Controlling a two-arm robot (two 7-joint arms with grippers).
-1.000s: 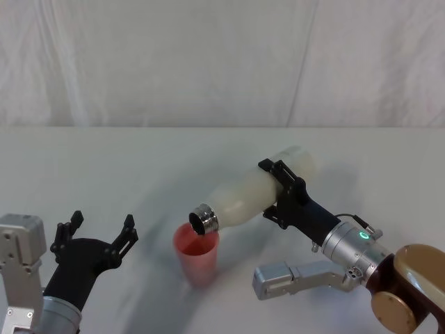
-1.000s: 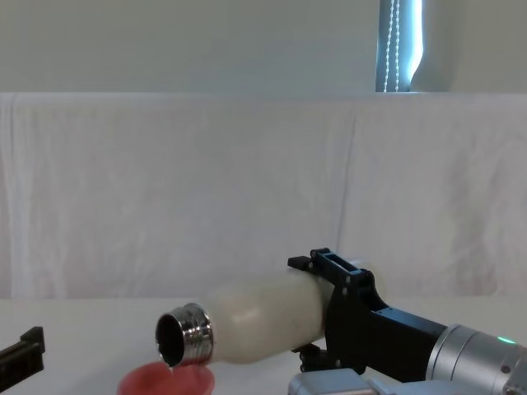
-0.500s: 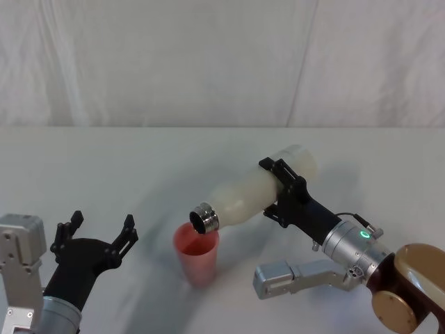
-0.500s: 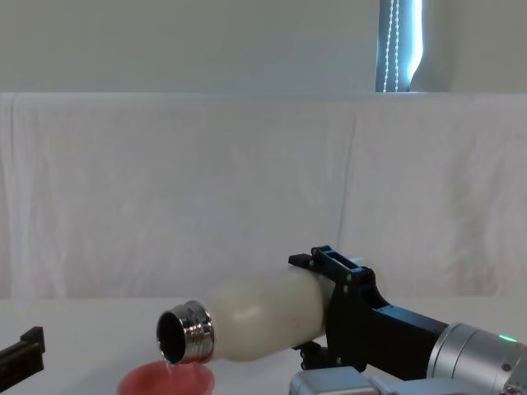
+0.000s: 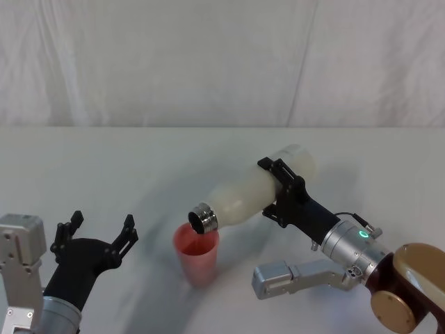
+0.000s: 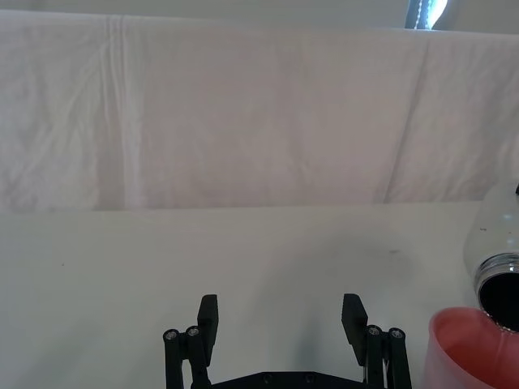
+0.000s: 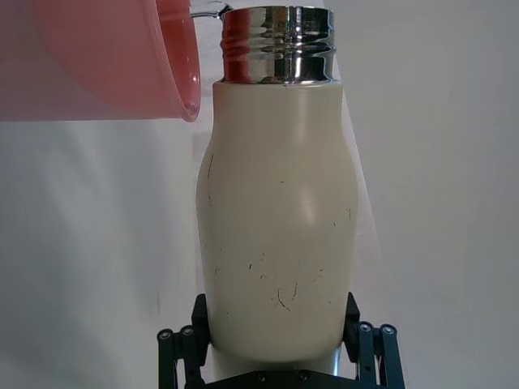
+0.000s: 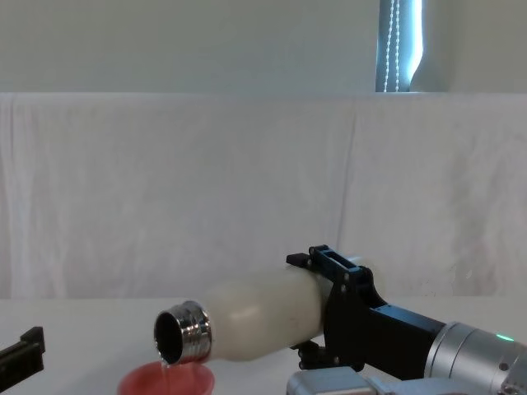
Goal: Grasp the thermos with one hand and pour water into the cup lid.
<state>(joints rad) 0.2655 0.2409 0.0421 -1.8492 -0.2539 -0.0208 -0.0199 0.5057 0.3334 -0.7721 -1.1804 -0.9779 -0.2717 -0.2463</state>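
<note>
The right gripper [image 5: 281, 193] clamps the thermos [image 5: 254, 195] near its base, tipping it so the chrome neck [image 8: 183, 332] hangs just above the cup lid [image 5: 197, 253] and a thin stream falls inside. The left gripper [image 5: 97, 234] rests open nearby, 1 arm idle.

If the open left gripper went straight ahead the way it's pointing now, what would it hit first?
Probably nothing close. Ahead of the open black left gripper lies bare white table, then the white cloth backdrop. The small salmon-pink cup lid and the tilted cream-white thermos sit off to the side, though depth is uncertain.
</note>
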